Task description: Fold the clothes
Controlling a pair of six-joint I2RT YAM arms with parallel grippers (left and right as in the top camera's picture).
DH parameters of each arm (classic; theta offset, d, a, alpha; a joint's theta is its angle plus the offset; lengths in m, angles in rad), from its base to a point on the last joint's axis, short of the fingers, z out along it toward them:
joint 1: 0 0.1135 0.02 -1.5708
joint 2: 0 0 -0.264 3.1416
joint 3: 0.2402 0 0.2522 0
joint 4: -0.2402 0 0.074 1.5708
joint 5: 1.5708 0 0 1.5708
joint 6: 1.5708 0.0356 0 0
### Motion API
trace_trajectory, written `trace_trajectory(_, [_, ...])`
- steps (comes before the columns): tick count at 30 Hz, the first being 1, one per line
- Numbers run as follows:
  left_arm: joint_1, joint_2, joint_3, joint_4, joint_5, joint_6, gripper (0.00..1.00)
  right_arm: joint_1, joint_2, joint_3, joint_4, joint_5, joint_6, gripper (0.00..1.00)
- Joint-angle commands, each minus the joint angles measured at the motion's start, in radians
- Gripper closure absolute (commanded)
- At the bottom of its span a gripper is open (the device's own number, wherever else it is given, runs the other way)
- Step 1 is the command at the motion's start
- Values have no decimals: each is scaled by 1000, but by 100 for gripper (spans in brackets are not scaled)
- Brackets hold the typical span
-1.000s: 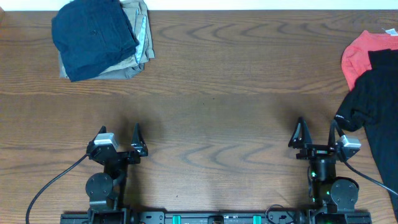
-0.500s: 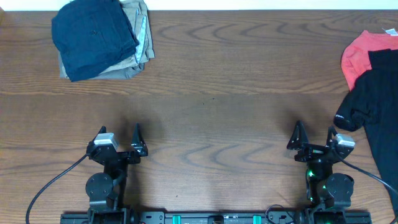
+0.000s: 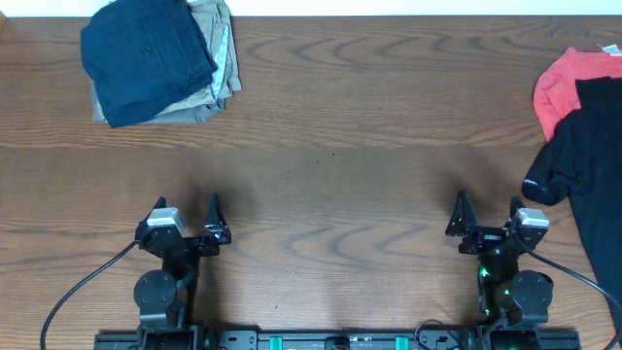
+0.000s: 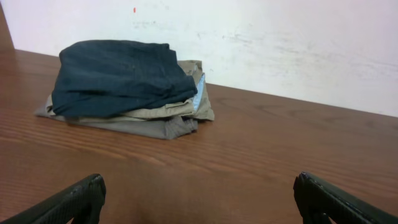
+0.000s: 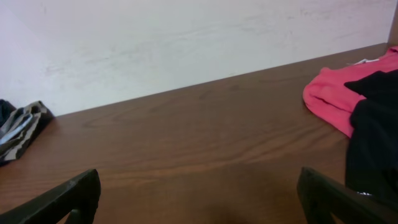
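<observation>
Near edge of the table [image 3: 330, 146]: left gripper [image 3: 186, 206] and right gripper [image 3: 488, 204] both spread wide, nothing in either — far back on the left the navy shorts [image 3: 146, 56] lie folded on top of a khaki garment [image 3: 199, 105], with a red garment [image 3: 559, 83] and a black garment [image 3: 588, 165] far right

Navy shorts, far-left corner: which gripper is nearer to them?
Left. The left gripper is at the near edge, roughly in line with the navy shorts atop the tan garment; the right gripper is across the table, near the black garment.
</observation>
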Motion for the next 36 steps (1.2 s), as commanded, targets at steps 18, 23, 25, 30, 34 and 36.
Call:
trace_trajectory(18, [5,-6,-13,-38,18,6,2,-13,-7,-2,-5,0,-128,1])
trace_trajectory(23, [5,-6,-13,-38,18,6,2,-13,-7,-2,-6,-2,-244,1])
trace_trajectory(25, [5,-6,-13,-38,18,6,2,-11,-7,-2,-8,-11,-259,1])
trace_trajectory(30, [5,-6,-13,-38,18,6,2,-8,-7,-2,-8,-27,-254,1])
trace_trajectory(34, [5,-6,-13,-38,18,6,2,-3,-7,-2,-7,-27,-233,1])
trace_trajectory(36, [5,-6,-13,-38,18,6,2,-3,-7,-2,-7,-25,-222,1])
